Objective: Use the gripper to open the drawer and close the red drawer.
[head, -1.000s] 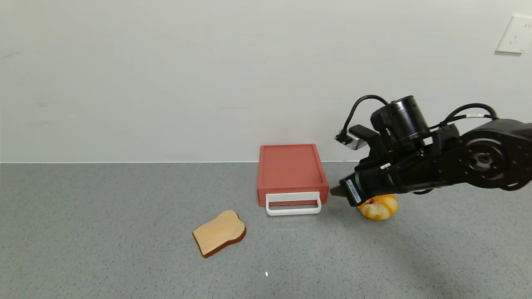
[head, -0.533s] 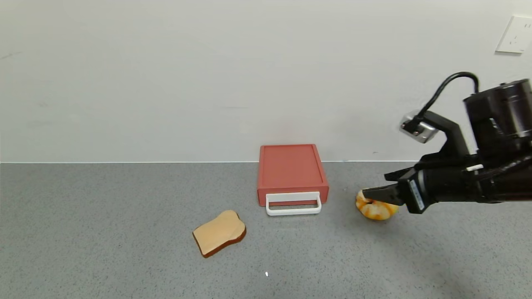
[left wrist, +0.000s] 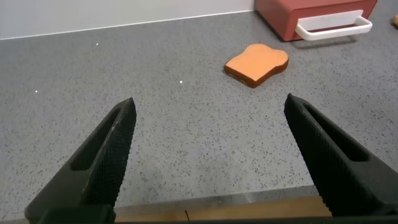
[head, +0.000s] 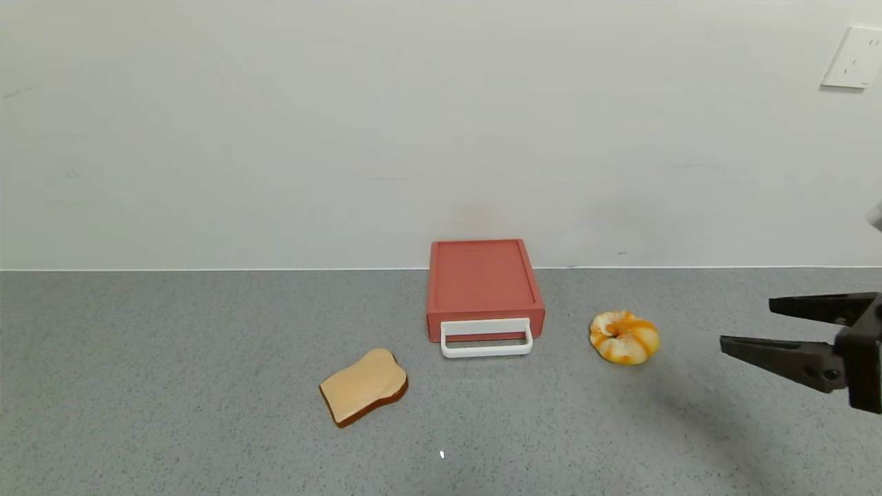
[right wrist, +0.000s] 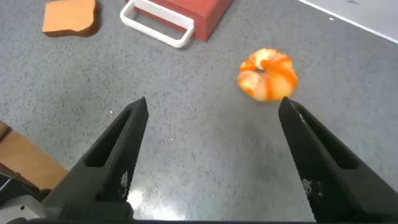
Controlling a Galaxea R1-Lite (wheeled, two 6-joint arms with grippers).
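My right gripper (head: pixel 758 324) hangs with its jaws spread wide and nothing between them, above the right edge of the worktop (head: pixel 172 386), its fingers (head: pixel 778 357) pointing toward the middle of the surface; from my right wrist I see the same two black fingers (right wrist: pixel 112 155) parted over bare grey stone, with the orange-and-white pastry (right wrist: pixel 268 74) lying beyond them and clear of both; in the head view that pastry (head: pixel 624 336) rests well apart from my fingertips, between them and the drawer (head: pixel 484 286); the drawer is a low brick-red box standing against the back edge of the worktop, a little right of centre, its tray pushed in flush and its white loop handle (head: pixel 486 337) projecting toward the front edge; the bread slice (head: pixel 364 386) lies flat nearer the front edge, just left of the drawer and not touching it; my left gripper (left wrist: pixel 208 140) is also open and empty, its fingers (left wrist: pixel 106 155) held well above the left part of the worktop near the front edge, with the bread slice (left wrist: pixel 256 63) and the drawer (left wrist: pixel 311 12) farther off beyond them; the wall (head: pixel 344 124) rises behind the back edge, and a white socket plate (head: pixel 854 57) sits on it above the back right corner.
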